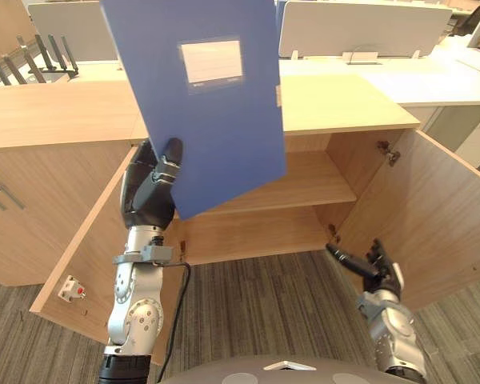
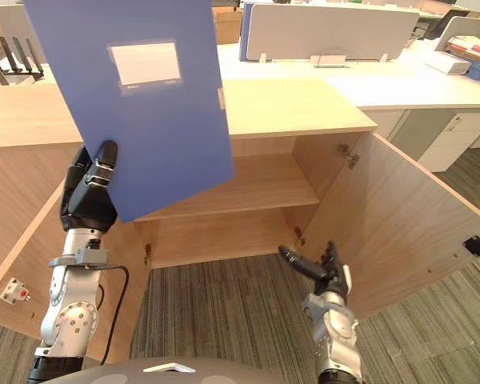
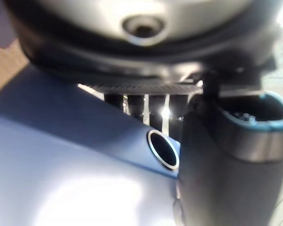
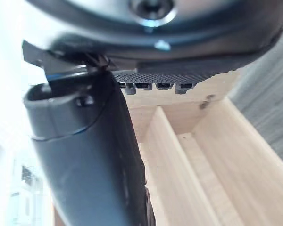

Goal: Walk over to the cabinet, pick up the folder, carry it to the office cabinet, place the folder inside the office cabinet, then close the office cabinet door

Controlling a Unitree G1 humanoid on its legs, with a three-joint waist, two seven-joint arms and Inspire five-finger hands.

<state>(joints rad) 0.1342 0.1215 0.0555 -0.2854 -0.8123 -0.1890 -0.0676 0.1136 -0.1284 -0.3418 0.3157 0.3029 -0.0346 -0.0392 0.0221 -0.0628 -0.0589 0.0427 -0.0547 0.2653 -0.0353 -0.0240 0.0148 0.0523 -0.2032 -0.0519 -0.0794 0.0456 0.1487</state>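
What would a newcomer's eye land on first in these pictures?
The big blue folder, held up tilted, pinched near its lower corner by the left hand. Behind it the wooden cabinet stands with both doors swung wide. The right hand hangs open, low beside the right door.

An office: white desks [image 2: 416, 80] with divider screens [image 2: 328, 28] behind a wooden cabinet [image 2: 288, 104] on grey carpet [image 2: 224, 308].

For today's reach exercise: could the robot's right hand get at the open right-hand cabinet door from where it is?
Probably yes. The right hand is open and empty, low beside the door, with nothing between them; the folder is up in the left hand.
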